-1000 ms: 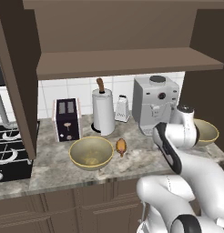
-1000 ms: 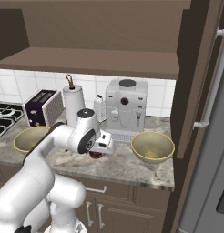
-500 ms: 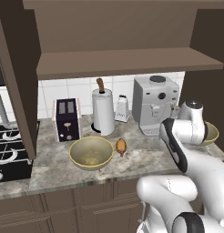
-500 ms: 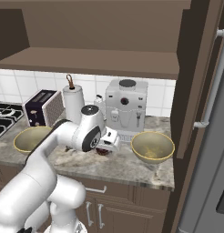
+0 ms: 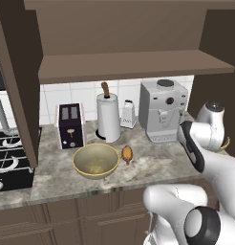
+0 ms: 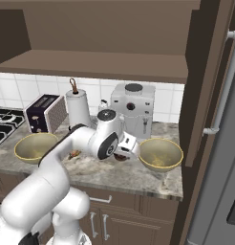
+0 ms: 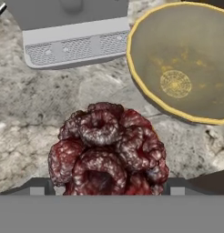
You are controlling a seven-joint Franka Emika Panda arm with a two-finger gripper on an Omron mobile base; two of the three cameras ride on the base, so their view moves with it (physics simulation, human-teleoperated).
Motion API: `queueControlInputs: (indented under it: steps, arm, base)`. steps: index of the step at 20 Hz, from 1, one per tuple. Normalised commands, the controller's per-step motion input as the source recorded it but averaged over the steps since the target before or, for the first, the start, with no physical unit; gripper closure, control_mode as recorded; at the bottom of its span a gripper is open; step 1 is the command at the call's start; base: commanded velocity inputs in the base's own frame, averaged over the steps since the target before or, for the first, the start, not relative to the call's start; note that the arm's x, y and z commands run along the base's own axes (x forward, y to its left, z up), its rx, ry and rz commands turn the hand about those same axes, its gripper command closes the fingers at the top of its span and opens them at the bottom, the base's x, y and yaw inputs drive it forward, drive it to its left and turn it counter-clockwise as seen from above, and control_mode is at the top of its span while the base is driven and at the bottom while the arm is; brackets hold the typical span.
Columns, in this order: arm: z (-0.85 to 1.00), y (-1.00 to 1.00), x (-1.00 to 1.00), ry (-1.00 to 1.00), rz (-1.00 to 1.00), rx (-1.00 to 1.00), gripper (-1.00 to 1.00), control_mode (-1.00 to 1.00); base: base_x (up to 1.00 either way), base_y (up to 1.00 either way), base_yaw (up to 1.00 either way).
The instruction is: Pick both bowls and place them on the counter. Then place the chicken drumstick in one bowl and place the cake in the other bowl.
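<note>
Gripper (image 7: 107,189): jaws spread wide, one dark tip at each side of the cake (image 7: 108,148). The cake sits between the tips; whether it is gripped or merely straddled cannot be told. In the right base view the gripper (image 6: 125,154) hangs low over the table (image 6: 95,172), cake (image 6: 121,157) a dark lump just under it.

Cake: dark red-brown, knobbly, directly between the gripper tips, over bare table (image 7: 27,132).

Bowl, near (image 7: 182,59): ahead of the gripper and to its right in the hand view, upright on the table, yellow rim, empty. In the right base view the near bowl (image 6: 160,154) stands just beside the gripper, apart from it.

Bowl, far (image 5: 95,160): well apart from the gripper, on the table past the arm, upright, empty; far bowl (image 6: 35,146) at the other end of the table in the right base view.

Drumstick (image 5: 127,153): on the table just beside the far bowl, not in it, well apart from the gripper.

Coffee machine (image 7: 73,32): ahead of the gripper, its drip tray facing the cake.

Toaster (image 5: 70,125), paper roll (image 5: 108,115), grater (image 5: 128,114): along the back wall, well apart from the gripper.
</note>
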Motion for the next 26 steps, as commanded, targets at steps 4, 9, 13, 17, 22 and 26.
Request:
queueControlInputs:
  steps: [4,9,13,17,22,26]
  arm:
    - [0.18,-0.46,0.11,0.00,-0.07,0.00,1.00,-1.00]
    - [0.16,-0.46,0.08,0.00,-0.09,0.00,1.00,-1.00]
    - [0.00,-0.46,0.10,0.00,-0.07,0.00,1.00,-1.00]
    - [-0.20,-0.32,0.31,0.01,-0.04,0.00,1.00,-1.00]
    - [-0.33,-0.18,0.49,0.03,0.00,0.00,1.00,-1.00]
    - [-0.25,-0.19,0.44,0.04,0.00,0.00,1.00,-1.00]
  base:
    - [0.00,0.00,0.00]
    - [0.00,0.00,0.00]
    - [0.00,0.00,0.00]
    - [0.00,0.00,0.00]
    - [0.00,0.00,0.00]
    - [0.00,0.00,0.00]
